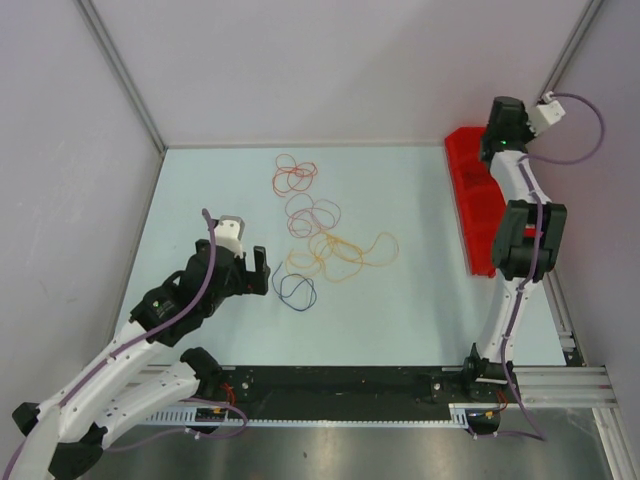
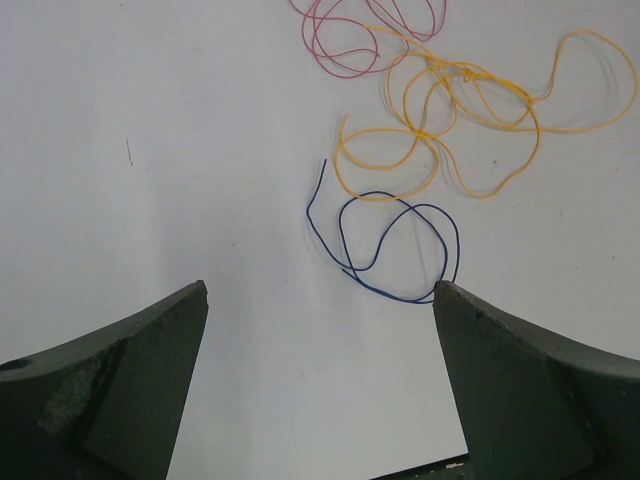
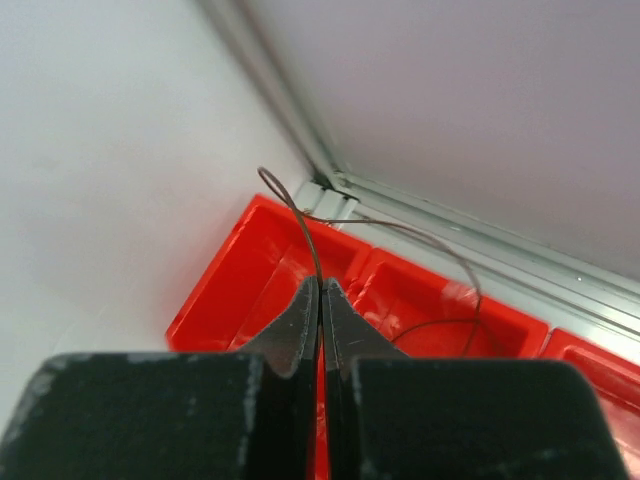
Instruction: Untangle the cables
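Observation:
Thin cables lie in loops on the pale table: a red one point(image 1: 295, 175) at the back, a pinkish-brown one point(image 1: 313, 212), an orange-yellow one point(image 1: 345, 252) and a dark blue one point(image 1: 294, 288) nearest. In the left wrist view the blue cable point(image 2: 395, 240) lies just ahead of my open, empty left gripper point(image 2: 320, 300), with the yellow cable point(image 2: 455, 110) and a pink-red cable point(image 2: 340, 45) beyond. My right gripper point(image 3: 321, 285) is shut on a thin dark brownish cable point(image 3: 300, 215), held above the red bin point(image 3: 250, 280) at the far right corner.
The red compartmented bin point(image 1: 470, 190) stands along the right wall. Grey enclosure walls close the back and sides. A black rail point(image 1: 340, 385) runs along the near edge between the arm bases.

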Controlling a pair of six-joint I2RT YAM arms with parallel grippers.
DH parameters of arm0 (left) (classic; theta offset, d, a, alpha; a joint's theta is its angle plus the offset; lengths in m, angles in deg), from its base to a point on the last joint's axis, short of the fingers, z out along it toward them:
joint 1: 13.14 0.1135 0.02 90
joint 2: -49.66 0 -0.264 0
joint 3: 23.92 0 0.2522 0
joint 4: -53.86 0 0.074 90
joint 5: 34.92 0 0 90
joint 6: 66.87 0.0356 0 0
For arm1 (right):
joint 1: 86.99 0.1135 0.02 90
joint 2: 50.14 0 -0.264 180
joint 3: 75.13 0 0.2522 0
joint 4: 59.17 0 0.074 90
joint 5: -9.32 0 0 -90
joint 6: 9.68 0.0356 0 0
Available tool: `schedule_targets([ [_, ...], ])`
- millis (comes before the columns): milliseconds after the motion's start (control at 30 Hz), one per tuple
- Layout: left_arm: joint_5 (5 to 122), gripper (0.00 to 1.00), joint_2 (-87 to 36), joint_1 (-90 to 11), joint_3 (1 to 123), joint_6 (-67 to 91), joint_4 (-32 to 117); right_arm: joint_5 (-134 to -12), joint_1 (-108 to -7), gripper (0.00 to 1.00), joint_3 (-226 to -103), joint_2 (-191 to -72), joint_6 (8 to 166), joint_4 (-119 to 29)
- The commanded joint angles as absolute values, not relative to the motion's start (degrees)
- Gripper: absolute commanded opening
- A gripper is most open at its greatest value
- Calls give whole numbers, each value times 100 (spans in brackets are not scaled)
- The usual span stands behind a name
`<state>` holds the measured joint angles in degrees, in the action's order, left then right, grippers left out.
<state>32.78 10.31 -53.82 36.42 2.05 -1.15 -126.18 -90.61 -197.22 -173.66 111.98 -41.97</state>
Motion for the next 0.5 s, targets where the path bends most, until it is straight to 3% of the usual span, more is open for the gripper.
schedule_targets([
  [0,3214,100,1064,-5348,3633,125,-59,-11278,-9515,0,-19866,-17169,12750,-2951],
  [133,3162,100,1072,-5339,3642,98,-94,-10312,-9807,0,-19937,-17423,13147,-2748],
  [467,3144,100,1090,-5339,3642,81,-103,-9589,-9789,0,-20270,-18003,13209,-2731],
])
